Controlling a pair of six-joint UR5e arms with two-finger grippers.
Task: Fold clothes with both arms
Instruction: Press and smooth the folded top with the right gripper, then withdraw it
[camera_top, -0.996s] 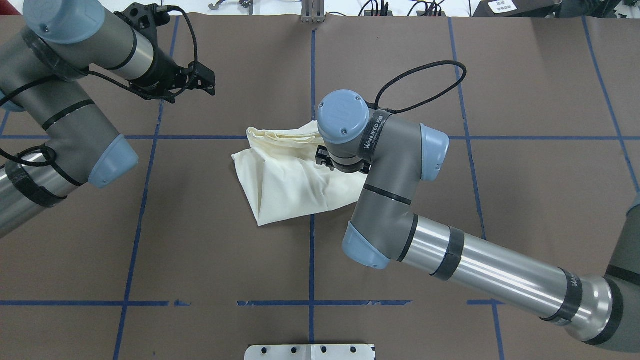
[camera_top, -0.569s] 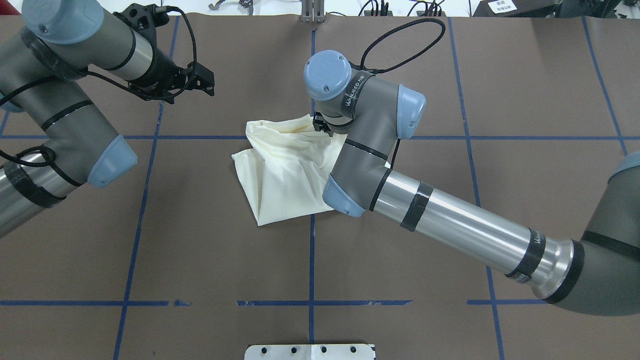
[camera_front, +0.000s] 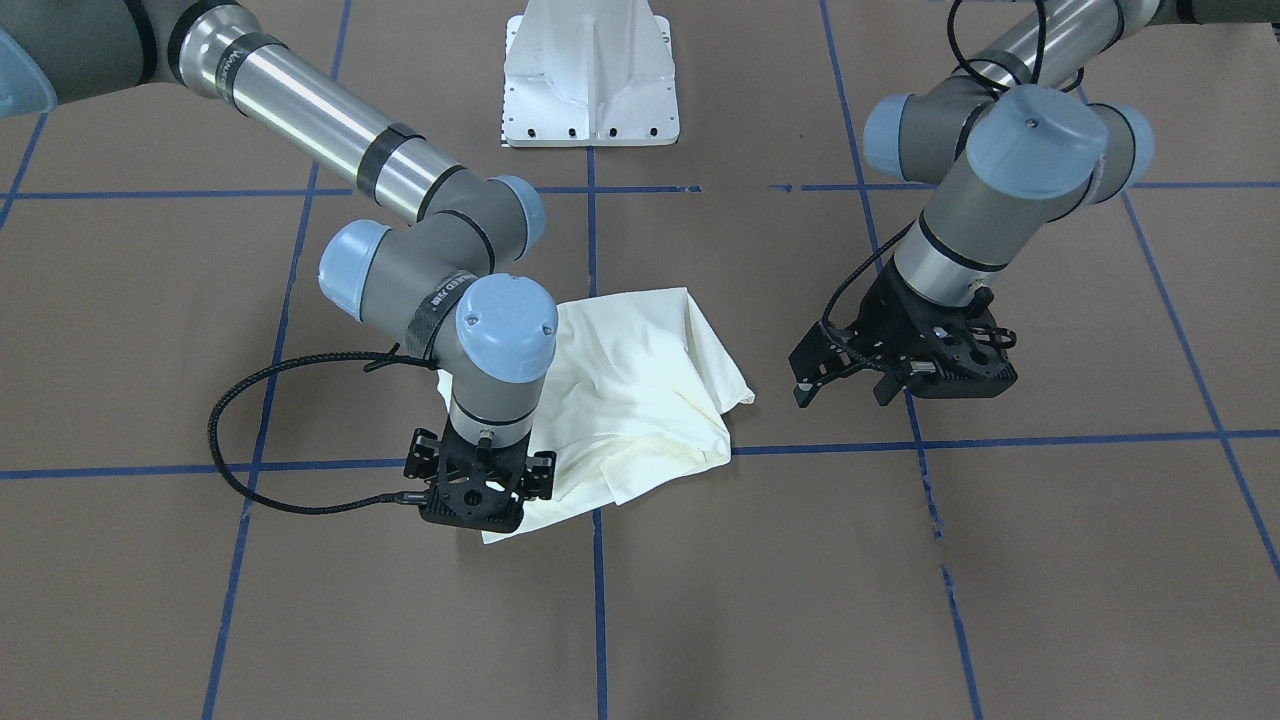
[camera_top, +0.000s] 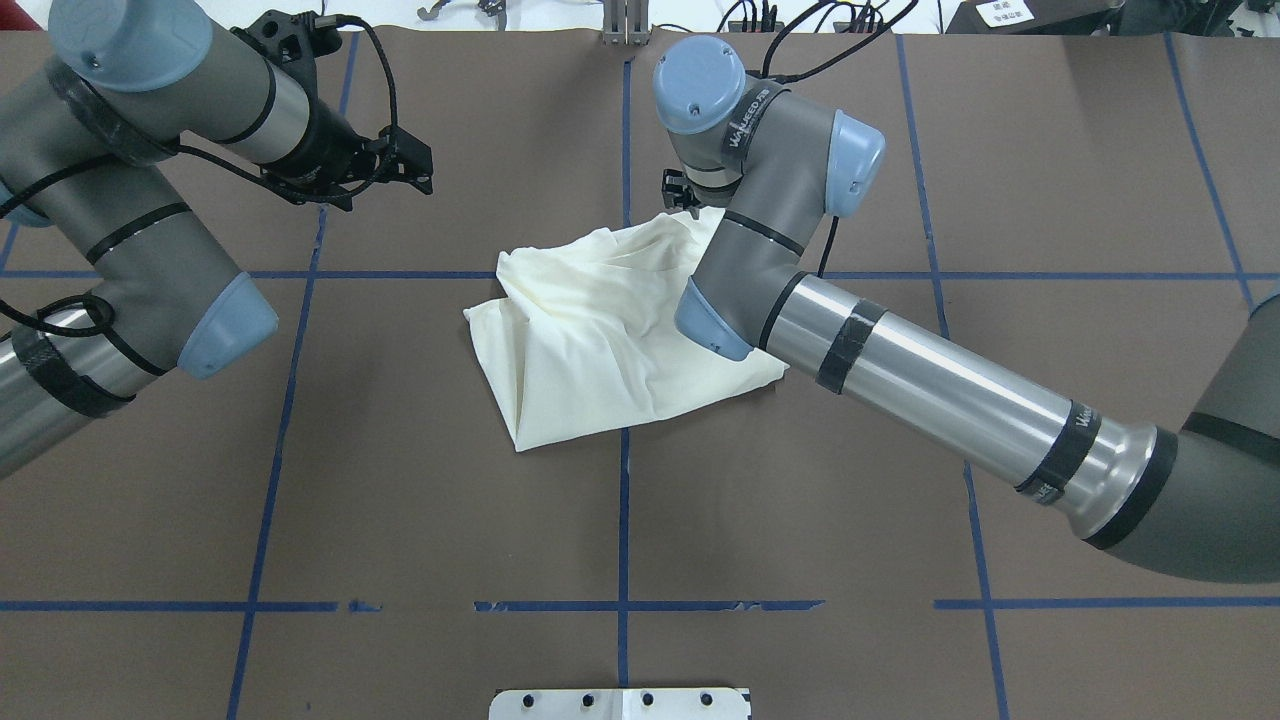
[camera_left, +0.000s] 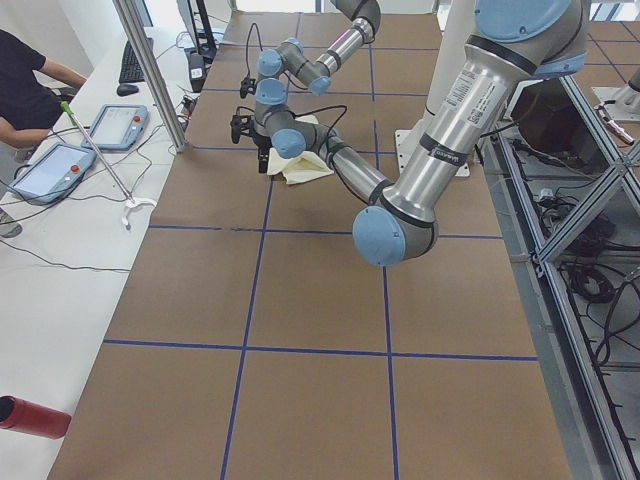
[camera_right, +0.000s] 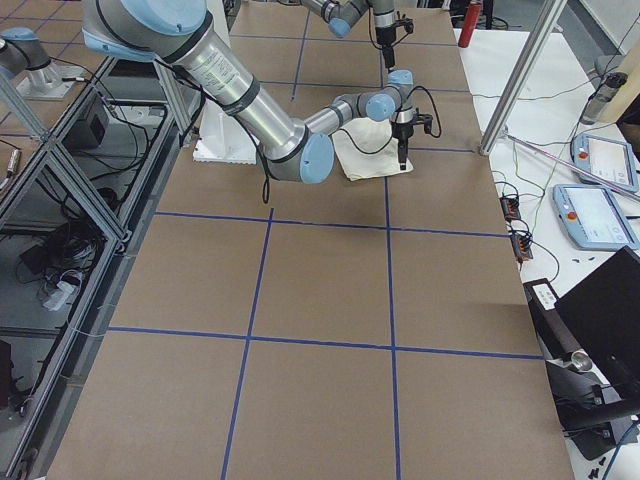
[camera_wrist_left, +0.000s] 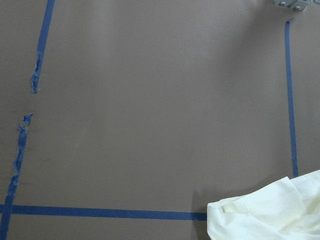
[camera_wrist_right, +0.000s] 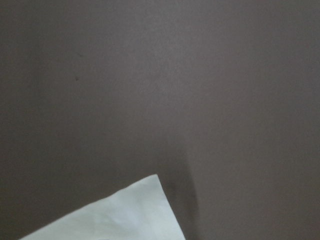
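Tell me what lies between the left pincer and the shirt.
Nothing: the front-facing view shows only bare brown table cover between the left pincer and the shirt. The overhead view shows the same bare gap.

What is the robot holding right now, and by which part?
The right gripper is open over the edge of the T-shirt, holding nothing; the left gripper is open and empty.

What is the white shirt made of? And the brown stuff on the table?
The shirt looks like soft, matte cloth, maybe cotton: it wrinkles and droops in folds. The table cover looks like dull brown paper or card: flat, no shine.
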